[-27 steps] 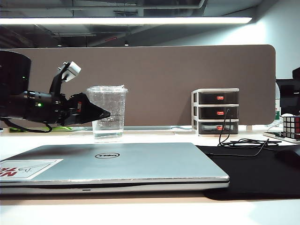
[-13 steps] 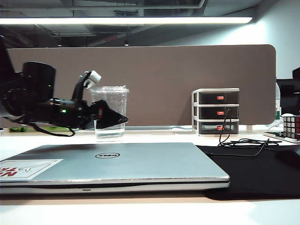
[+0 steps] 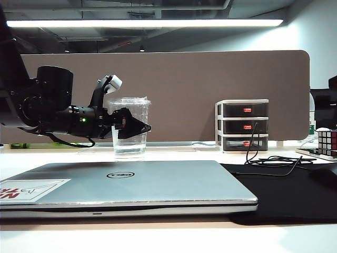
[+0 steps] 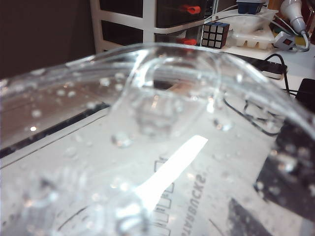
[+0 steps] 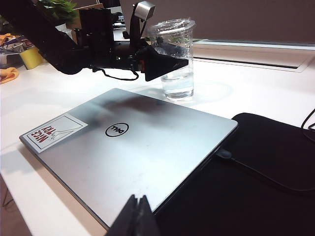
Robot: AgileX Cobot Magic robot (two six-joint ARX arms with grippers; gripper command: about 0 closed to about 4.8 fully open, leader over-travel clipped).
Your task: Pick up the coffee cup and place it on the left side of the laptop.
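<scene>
The clear lidded coffee cup (image 3: pixel 131 145) stands on the white table just behind the closed silver laptop (image 3: pixel 158 184), with droplets on its wall. My left gripper (image 3: pixel 138 126) reaches in level from the left, open wide, with the cup's upper half between its fingers; the near black finger (image 5: pixel 165 61) crosses the cup's front. In the left wrist view the cup (image 4: pixel 162 123) fills the picture and the fingers do not show. In the right wrist view the cup (image 5: pixel 178 81) stands past the laptop (image 5: pixel 133 147). My right gripper (image 5: pixel 139 212) hangs shut over the laptop's near edge.
A black mat (image 3: pixel 295 195) lies right of the laptop, with cables (image 3: pixel 268 158) trailing across it. A small drawer unit (image 3: pixel 242 125) and a Rubik's cube (image 3: pixel 327 141) stand at the back right. A brown partition (image 3: pixel 210 89) closes off the back. White table lies left of the laptop.
My left arm has swung to the right and brought its open fingers around the cup. The cup has shifted a little to the right on the table. The right gripper is still.
</scene>
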